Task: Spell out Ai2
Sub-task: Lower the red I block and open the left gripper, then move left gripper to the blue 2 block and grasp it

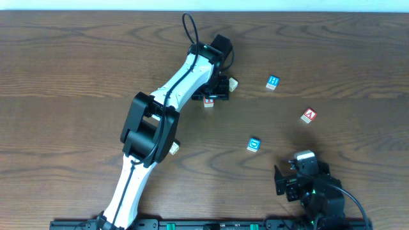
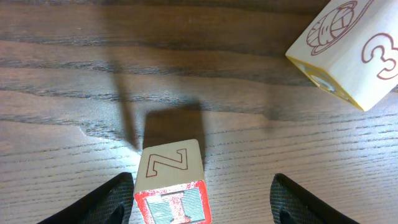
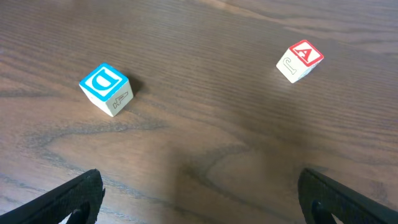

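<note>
Now left gripper [image 2: 199,190] hangs spread wide, I block [image 2: 171,186] between its jaws, off-centre toward one finger. Right gripper [image 3: 199,190] is spread too, empty, with A block [image 3: 300,60] well ahead of it.

Bright even light, sharp focus, dark shadow beyond block [image 2: 169,180]

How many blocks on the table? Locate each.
6: red I block at the left gripper, 3 block beside it, a pale block by the left arm, blue H, red A and blue D to the right. The arm may hide more.
</note>
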`<state>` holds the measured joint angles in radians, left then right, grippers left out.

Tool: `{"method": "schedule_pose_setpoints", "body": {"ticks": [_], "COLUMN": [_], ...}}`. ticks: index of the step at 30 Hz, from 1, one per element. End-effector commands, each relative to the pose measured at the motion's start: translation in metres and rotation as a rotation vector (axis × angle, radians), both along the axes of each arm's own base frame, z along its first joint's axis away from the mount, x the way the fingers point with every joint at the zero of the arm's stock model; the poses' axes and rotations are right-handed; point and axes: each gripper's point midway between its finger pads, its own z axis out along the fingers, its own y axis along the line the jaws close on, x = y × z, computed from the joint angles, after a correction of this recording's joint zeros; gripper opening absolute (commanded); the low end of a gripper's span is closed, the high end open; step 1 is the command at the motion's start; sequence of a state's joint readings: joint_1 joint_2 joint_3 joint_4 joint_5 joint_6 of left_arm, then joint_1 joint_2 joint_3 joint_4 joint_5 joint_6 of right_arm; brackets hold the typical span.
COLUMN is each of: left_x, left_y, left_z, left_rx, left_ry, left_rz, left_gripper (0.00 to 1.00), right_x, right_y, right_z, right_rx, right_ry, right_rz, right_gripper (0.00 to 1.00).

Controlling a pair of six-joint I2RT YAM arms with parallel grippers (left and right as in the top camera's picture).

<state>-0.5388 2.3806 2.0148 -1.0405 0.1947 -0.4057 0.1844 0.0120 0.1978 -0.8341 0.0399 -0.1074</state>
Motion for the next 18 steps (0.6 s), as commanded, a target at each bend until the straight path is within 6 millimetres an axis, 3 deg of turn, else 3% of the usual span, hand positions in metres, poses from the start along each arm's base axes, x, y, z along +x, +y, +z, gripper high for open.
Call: {"method": "schedule_pose_setpoints", "body": {"ticks": [1,18], "left_x": [0.0038,-0.0001], "left_y": [0.0012,-0.0079], "left_z": [-0.0012,0.0005], "left_rx": [0.015,-0.039], "left_ry": [-0.015,-0.001], "left_rz": [-0.036,-0.095], "left_gripper": [0.72,0.75], "right_x": [-0.0007,-0.0007], "right_y": [-0.0010,-0.0010], "right_z": [-0.0044,-0.0044], "right_rx": [-0.007,-0.007], "right_ry": [0.008,0.008], "right_rz": [0.001,0.001], "right_gripper": [0.99,0.99]}}
